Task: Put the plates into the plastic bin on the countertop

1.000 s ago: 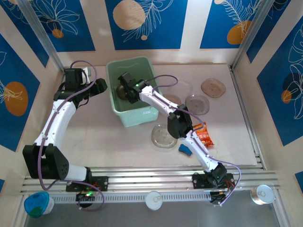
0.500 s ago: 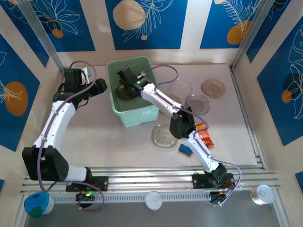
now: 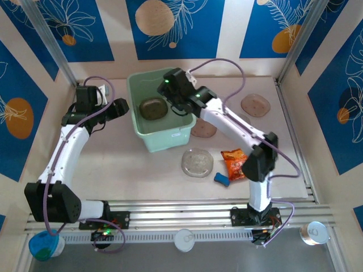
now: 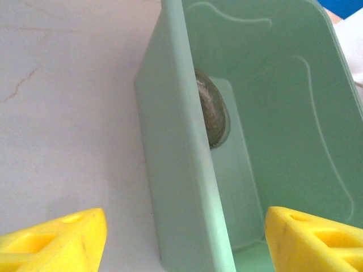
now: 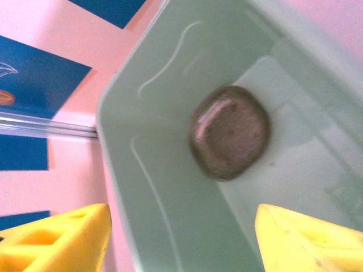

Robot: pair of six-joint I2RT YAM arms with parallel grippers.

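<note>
The mint-green plastic bin [image 3: 164,139] stands at the back of the countertop [image 3: 125,164]. One smoky-brown plate [image 3: 153,107] lies flat on its floor, also seen as plate [image 5: 229,131] and plate [image 4: 212,113]. My right gripper [image 3: 170,90] [image 5: 181,241] hovers open over the bin's far right side, with nothing between its fingers. My left gripper [image 3: 120,106] [image 4: 184,243] stands open at the bin's left wall [image 4: 181,170], one finger on each side of it. On the countertop lie a clear plate [image 3: 197,162], a smoky plate [image 3: 255,105] and another plate [image 3: 203,129] partly under the right arm.
An orange-red snack packet [image 3: 233,161] and a small blue object [image 3: 222,179] lie on the front right of the countertop. The right arm stretches diagonally over the plates on the right. Cream walls with blue panels close in the back and sides.
My right gripper let go of the smoky plate inside the bin, opened, and rose back and to the right. Its elbow swung right. The left arm hardly moved.
</note>
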